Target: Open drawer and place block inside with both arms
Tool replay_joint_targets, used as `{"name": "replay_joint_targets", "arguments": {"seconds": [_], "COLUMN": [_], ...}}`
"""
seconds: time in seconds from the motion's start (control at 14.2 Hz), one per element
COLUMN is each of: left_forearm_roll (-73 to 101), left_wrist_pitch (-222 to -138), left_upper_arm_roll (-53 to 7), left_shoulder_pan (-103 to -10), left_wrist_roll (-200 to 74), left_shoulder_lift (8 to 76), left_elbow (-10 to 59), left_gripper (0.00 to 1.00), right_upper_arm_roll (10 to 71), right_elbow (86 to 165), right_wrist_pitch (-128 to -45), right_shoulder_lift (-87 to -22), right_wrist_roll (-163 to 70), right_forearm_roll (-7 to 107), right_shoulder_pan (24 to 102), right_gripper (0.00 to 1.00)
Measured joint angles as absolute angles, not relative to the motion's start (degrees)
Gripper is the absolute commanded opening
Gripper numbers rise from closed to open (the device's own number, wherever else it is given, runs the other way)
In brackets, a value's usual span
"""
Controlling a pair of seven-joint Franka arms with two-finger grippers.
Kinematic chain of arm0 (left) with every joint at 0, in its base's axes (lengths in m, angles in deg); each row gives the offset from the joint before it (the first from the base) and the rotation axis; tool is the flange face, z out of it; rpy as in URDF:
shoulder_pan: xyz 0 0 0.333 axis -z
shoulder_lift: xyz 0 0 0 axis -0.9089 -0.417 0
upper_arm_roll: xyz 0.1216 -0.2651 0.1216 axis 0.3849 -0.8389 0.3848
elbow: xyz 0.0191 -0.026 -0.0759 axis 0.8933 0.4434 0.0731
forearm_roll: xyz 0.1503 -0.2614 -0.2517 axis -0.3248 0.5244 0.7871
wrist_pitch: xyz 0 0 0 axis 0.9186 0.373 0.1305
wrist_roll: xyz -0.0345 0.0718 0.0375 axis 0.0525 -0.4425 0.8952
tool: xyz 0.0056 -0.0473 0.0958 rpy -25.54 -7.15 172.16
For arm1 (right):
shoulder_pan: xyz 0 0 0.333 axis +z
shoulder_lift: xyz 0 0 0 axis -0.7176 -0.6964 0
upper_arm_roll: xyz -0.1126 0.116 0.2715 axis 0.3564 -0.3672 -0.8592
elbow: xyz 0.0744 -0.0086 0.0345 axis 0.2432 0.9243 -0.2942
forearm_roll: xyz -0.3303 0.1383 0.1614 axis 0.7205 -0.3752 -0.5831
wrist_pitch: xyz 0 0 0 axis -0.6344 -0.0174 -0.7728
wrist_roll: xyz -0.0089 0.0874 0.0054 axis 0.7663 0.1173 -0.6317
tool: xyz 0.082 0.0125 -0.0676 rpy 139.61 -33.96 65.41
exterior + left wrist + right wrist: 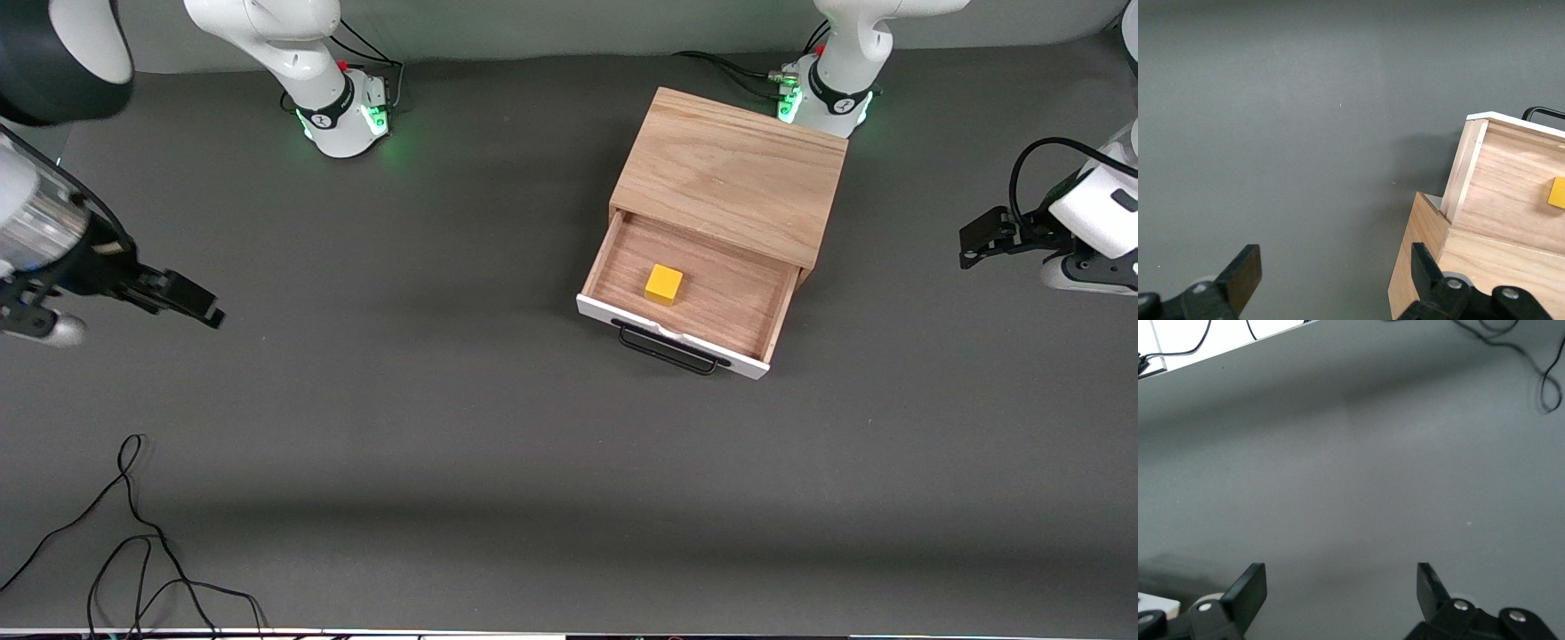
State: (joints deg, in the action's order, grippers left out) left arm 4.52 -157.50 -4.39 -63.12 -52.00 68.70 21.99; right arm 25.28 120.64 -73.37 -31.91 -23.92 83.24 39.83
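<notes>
The light oak cabinet stands near the left arm's base. Its drawer is pulled open toward the front camera, white front panel and black wire handle leading. The yellow block sits inside on the drawer floor. My left gripper is open and empty, off the cabinet's side at the left arm's end of the table. Its wrist view shows the drawer's side, the block and the open gripper. My right gripper is open and empty over bare table at the right arm's end, as its wrist view also shows.
Loose black cables lie on the dark grey table at the corner nearest the front camera at the right arm's end; they also show in the right wrist view. The table's edge runs close to them.
</notes>
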Motion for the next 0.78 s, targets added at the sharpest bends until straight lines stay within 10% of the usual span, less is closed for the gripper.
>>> {"name": "replay_joint_targets", "arguments": {"seconds": [0.78], "left_forearm_roll": [4.7], "left_wrist_pitch": [-156.9], "left_upper_arm_roll": [-4.0], "left_shoulder_pan": [-63.1], "left_wrist_roll": [-52.1], "left_shoulder_lift": [68.7], "left_elbow": [21.9], "left_gripper": [1.00], "right_upper_arm_roll": [27.2], "right_elbow": [122.1], "right_wrist_pitch": [-67.3], "right_shoulder_lift": [-30.2], "right_wrist_roll": [-39.9], "right_forearm_roll": [86.9], "right_shoulder_pan": [39.8], "right_gripper": [1.00]}}
